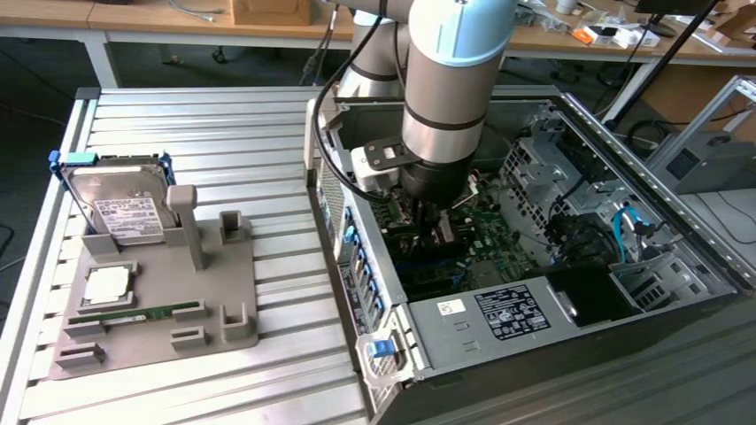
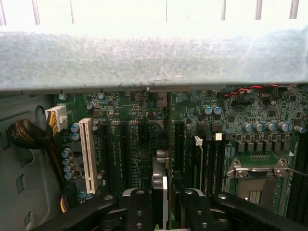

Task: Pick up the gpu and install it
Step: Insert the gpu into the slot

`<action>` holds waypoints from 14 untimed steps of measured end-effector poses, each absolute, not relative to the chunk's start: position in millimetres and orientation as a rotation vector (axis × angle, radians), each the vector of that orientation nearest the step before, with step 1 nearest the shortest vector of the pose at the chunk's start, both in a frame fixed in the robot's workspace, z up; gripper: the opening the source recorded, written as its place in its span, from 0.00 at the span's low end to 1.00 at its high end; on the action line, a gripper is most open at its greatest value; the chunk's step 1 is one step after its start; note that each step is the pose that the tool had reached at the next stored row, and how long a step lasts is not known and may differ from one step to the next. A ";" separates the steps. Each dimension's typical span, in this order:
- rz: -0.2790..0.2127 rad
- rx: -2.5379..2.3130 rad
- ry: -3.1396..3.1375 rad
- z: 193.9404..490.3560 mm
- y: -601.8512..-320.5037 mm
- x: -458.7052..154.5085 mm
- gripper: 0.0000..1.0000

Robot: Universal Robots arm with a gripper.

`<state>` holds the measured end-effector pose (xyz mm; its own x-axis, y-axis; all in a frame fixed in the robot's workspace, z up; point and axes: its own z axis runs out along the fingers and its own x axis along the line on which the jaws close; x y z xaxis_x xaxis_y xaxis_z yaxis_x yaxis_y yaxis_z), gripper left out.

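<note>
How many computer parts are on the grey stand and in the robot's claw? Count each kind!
hard drive: 1
RAM stick: 1
square silver chip: 1
gpu, between the fingers of the gripper: 1
Total: 4

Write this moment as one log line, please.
pincer: shut on thin dark gpu card | place: inside open computer case, over green motherboard
</note>
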<state>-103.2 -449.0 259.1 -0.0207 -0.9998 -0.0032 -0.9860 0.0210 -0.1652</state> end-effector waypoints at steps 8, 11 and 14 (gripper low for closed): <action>-0.176 -2.112 2.157 256.9 -449.0 -103.2 0.27; -0.176 -2.112 2.156 256.6 -449.0 -103.2 0.27; -0.176 -2.112 2.156 256.6 -449.0 -103.2 0.27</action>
<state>-103.2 -449.0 256.6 -0.0207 -0.9998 -0.0030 -0.9860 0.0209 -0.1652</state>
